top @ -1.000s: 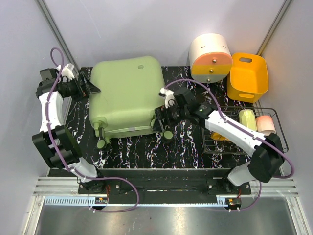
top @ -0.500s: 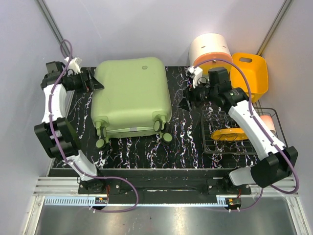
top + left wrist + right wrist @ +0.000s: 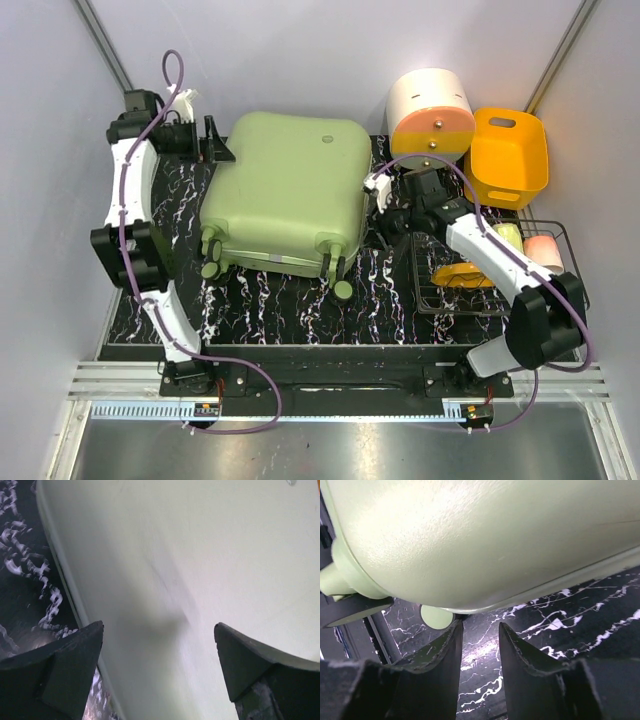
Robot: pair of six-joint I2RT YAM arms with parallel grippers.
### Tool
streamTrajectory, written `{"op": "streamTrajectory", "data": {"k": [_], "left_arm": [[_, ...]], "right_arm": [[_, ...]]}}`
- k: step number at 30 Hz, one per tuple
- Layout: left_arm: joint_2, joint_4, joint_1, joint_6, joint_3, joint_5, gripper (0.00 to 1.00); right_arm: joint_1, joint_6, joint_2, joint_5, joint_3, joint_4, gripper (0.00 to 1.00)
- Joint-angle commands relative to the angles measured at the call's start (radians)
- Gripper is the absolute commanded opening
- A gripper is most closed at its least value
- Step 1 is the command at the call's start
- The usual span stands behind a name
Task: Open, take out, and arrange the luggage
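Observation:
The luggage (image 3: 285, 190), a pale green hard-shell suitcase, lies flat and shut on the black marbled table (image 3: 290, 310), its wheels (image 3: 335, 272) toward the near edge. My left gripper (image 3: 222, 148) is at its far left corner. In the left wrist view this gripper (image 3: 157, 630) stands wide open, with the green shell (image 3: 200, 555) filling the space ahead. My right gripper (image 3: 383, 222) is low beside the suitcase's right side. In the right wrist view this gripper (image 3: 480, 626) shows a narrow gap with only tabletop in it, just under the shell's rounded edge (image 3: 485, 545) and near a wheel (image 3: 436, 616).
A cream-and-orange cylindrical box (image 3: 432, 115) and an orange bin (image 3: 507, 155) stand at the back right. A black wire basket (image 3: 436, 290) at the right holds a yellow-green item (image 3: 507, 238), a pink one (image 3: 545, 250) and an orange-yellow piece (image 3: 462, 275). Grey walls close in both sides.
The suitcase has slid right and turned a little clockwise. My left gripper followed to its far left corner. My right arm swung out, came back to the suitcase's right side, and its jaws narrowed.

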Motion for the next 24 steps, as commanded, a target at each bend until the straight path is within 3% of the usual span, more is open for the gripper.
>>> {"op": "streamTrajectory", "data": {"k": [1, 6, 13, 18, 21, 22, 24], "left_arm": [[-0.26, -0.141, 0.07, 0.101, -0.066, -0.09, 0.99], [-0.494, -0.314, 0.131, 0.244, -0.229, -0.123, 0.99], [-0.675, -0.321, 0.136, 0.226, -0.47, -0.053, 0.99], [-0.658, -0.284, 0.122, 0.164, -0.468, -0.016, 0.99], [-0.653, -0.27, 0.119, 0.146, -0.433, -0.015, 0.99], [-0.653, -0.268, 0.119, 0.147, -0.412, -0.016, 0.99], [-0.658, -0.262, 0.117, 0.147, -0.395, -0.027, 0.99]], "right_arm": [[0.086, -0.022, 0.021, -0.034, -0.029, 0.149, 0.43], [0.2, 0.05, 0.046, -0.013, -0.031, 0.241, 0.44], [0.301, 0.182, 0.162, 0.041, 0.08, 0.372, 0.44], [0.324, 0.239, 0.248, 0.081, 0.259, 0.389, 0.47], [0.323, 0.245, 0.204, 0.133, 0.296, 0.363, 0.53], [0.324, 0.24, 0.18, 0.18, 0.267, 0.361, 0.55], [0.324, 0.239, 0.086, 0.234, 0.221, 0.357, 0.69]]}}
